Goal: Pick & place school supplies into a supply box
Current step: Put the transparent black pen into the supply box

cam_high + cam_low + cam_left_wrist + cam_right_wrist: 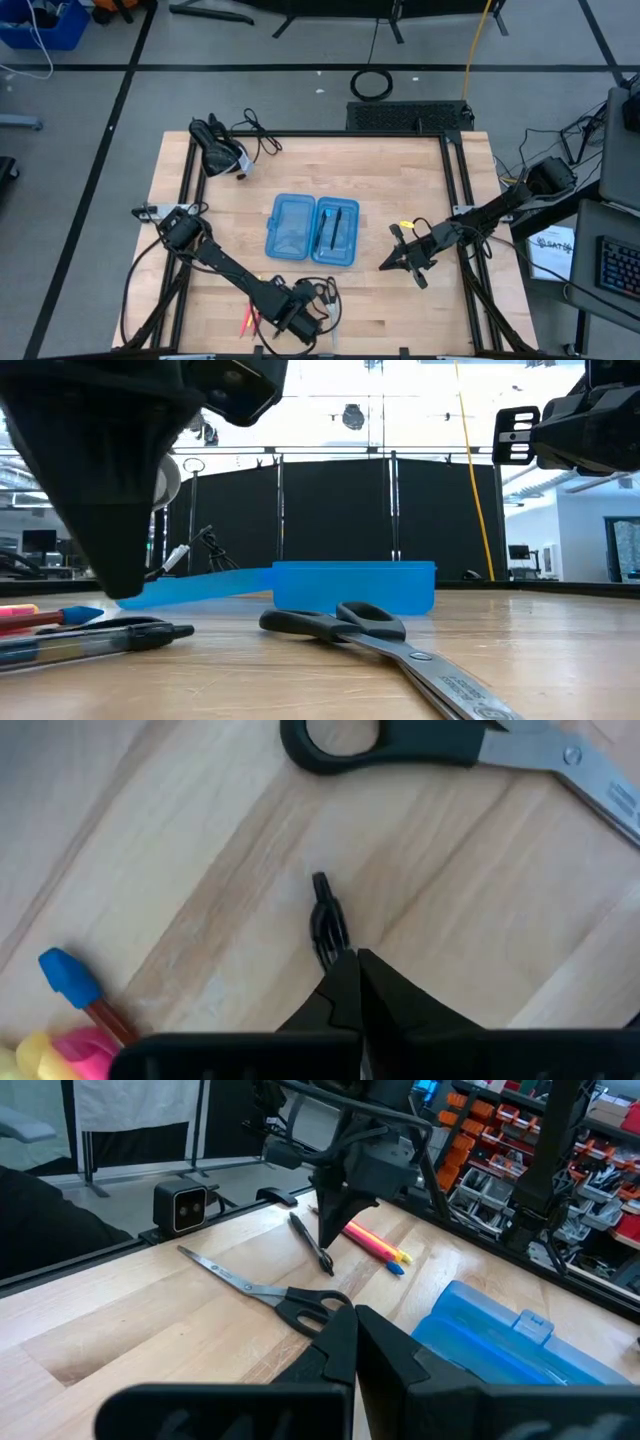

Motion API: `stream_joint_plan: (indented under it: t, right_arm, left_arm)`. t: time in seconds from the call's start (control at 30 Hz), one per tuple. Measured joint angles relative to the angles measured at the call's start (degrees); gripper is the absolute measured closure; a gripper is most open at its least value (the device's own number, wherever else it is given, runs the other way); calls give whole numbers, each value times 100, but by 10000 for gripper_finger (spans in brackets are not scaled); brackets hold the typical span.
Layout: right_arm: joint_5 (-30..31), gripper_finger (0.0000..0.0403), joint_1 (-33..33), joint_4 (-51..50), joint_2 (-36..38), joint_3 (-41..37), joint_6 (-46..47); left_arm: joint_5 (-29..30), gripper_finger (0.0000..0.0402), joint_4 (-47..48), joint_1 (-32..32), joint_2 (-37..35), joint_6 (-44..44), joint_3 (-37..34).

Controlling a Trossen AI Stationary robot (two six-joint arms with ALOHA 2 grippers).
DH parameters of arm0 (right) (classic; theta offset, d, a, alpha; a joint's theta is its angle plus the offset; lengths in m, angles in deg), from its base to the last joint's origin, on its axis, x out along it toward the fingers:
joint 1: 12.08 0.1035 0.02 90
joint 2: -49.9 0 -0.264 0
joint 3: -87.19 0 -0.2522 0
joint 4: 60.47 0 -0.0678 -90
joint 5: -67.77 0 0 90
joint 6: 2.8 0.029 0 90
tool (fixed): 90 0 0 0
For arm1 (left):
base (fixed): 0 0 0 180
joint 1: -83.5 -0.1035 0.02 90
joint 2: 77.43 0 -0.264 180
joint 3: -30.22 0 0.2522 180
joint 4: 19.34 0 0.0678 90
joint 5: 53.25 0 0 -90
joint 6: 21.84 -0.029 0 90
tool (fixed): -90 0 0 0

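The open blue supply box lies mid-table with black pens in its right half; it also shows in the low view. My left gripper is at the near edge, shut on nothing, just above a black pen. Black-handled scissors lie flat on the table beside it, toward the box. A red pen with a blue cap and pink and yellow pens lie to the gripper's left. My right gripper hovers shut to the right of the box, touching nothing. My left gripper is shut and empty above the black pen, pointing down, fingers across the pen. The pen's black tip sticks out past the fingertips. The pen lies flat on the wood.
A black camera and its cables sit at the far left corner of the table. Black frame rails run along the table's left and right sides. Bare wood lies between the box and the scissors.
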Motion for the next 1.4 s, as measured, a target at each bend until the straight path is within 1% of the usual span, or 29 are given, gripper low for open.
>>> stream_joint_plan:
  t: [0.2, 0.33, 0.43, 0.7, 0.77, 0.83, 0.97, 1.07, 1.23, 1.4]
  right_arm:
    - [0, 403, 0, -13, 0, 0, 2]
    - [0, 403, 0, -17, 0, 0, 2]
    - [-1, 403, 0, -17, 1, 0, 2]
    - [-2, 403, 0, -22, 0, 0, 17]
    - [-2, 403, 0, -24, 0, 0, 19]
    - [-2, 403, 0, -45, 0, 0, 19]
    - [-2, 403, 0, -59, 2, 0, 19]
    - [-2, 403, 0, -56, 2, 0, 19]
    - [-2, 403, 0, -55, 2, 0, 19]
    - [-2, 403, 0, -63, 2, 0, 20]
  left_arm:
    - [-41, 400, 106, -25, -4, 20, 0]
    - [-69, 379, 116, -39, -4, -17, 2]
    - [-96, 351, 119, -6, -11, -252, 4]
    - [-61, 249, 6, -13, 73, -142, 15]
    - [-188, 232, 36, -34, 219, -131, 15]
    - [-473, 222, 35, -84, 356, -47, 30]
    - [-867, 219, 49, -201, 568, 177, 52]
    - [-1020, 228, 6, -252, 643, 234, 57]
    - [-977, 265, 7, -279, 651, 144, 52]
    - [-885, 311, 21, -225, 651, 45, 37]
